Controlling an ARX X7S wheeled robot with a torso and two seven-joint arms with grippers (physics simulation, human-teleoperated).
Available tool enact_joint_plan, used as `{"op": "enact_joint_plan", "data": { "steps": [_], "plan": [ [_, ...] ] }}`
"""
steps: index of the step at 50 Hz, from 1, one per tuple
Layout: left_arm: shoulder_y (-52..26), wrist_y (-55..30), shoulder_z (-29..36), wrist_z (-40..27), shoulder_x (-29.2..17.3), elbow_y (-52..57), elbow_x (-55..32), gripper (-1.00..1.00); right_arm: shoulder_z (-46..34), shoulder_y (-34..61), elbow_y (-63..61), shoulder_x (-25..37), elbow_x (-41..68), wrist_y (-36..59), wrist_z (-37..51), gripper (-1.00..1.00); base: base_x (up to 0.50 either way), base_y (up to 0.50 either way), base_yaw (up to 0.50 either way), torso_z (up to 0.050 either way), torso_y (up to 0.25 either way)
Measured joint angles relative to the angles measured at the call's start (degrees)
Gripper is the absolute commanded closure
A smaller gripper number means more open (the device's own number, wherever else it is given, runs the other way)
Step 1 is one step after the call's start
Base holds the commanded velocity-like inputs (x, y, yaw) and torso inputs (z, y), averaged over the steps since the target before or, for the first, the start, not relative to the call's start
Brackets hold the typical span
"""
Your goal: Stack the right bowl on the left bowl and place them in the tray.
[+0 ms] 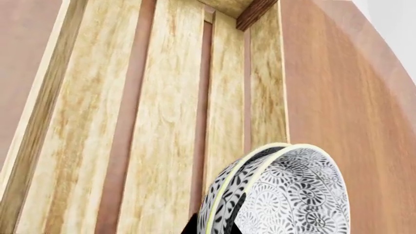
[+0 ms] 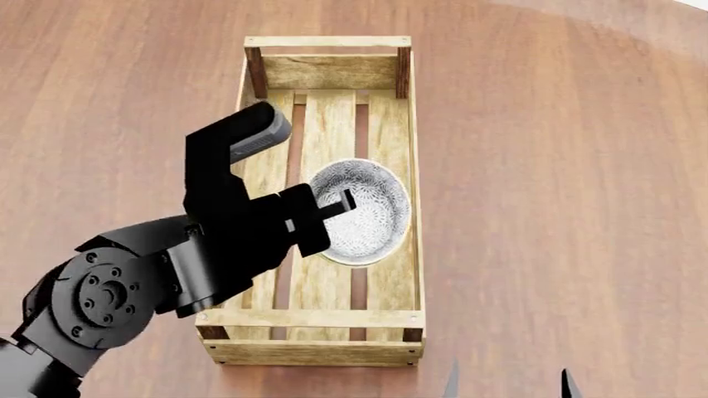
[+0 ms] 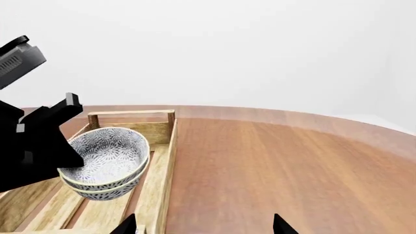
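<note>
Two patterned grey-and-white bowls point(image 2: 363, 214) are held nested one inside the other, above the long light-wood tray point(image 2: 416, 166), near its middle and toward its right side. My left gripper point(image 2: 335, 204) is shut on the left rim of the stacked bowls. The left wrist view shows both rims point(image 1: 286, 190) between the dark fingertips of my left gripper point(image 1: 221, 228), over the tray slats point(image 1: 169, 122). The right wrist view shows the stack point(image 3: 107, 161) held up, clear of the tray's floor. My right gripper point(image 2: 509, 385) is open and empty, near the tray's front right corner.
The tray rests on a round brown wooden table point(image 2: 553, 166). My left arm point(image 3: 26, 146) covers the tray's left side in the head view. In the right wrist view, the open fingertips of my right gripper point(image 3: 204, 226) frame bare table beside the tray.
</note>
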Motion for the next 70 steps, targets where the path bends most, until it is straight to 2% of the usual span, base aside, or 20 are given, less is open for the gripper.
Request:
{"op": "enact_joint_plan", "data": {
  "steps": [15,32,39,46,54,55,70],
  "plan": [
    [-1.7,3.7,9.2,1.9,0.3,-4.6,-5.2,1.0,0.0,-0.1,0.4,0.0,0.1,-0.4,0.0,-1.0,0.0,0.0,0.0,0.0,0.001],
    [-5.3,13.5,35.8,6.7,0.4,-10.5,-28.1,1.0,-0.1,0.2,1.7,-0.2,0.4,-0.7,-0.2,-1.0,0.0,0.0,0.0,0.001,0.001],
    [-6.3,16.4,44.4,8.2,0.5,-11.2,-35.4,1.0,-0.1,0.5,2.4,-0.3,0.6,-0.9,-0.3,-1.0,0.0,0.0,0.0,0.0,0.001],
    [-7.0,18.2,49.6,9.4,0.5,-11.6,-39.2,1.0,-0.1,0.7,3.2,-0.5,0.7,-1.1,-0.4,-1.0,0.0,0.0,0.0,0.0,0.0],
    [-7.5,19.1,52.7,10.9,0.5,-12.1,-40.6,1.0,-0.1,0.9,3.7,-0.6,0.8,-1.2,-0.4,-1.0,0.0,0.0,0.0,0.001,0.001],
    [-7.5,19.2,52.9,11.1,0.5,-12.2,-40.6,-1.0,-0.1,0.9,3.8,-0.6,0.8,-1.2,-0.3,-1.0,0.0,0.0,0.0,0.0,0.0],
    [-9.3,20.9,53.4,13.3,0.6,-12.3,-36.2,-1.0,-0.1,1.2,4.2,-0.6,0.8,-1.1,-0.3,-1.0,0.0,0.0,0.0,0.0,0.0]
  ]
}}
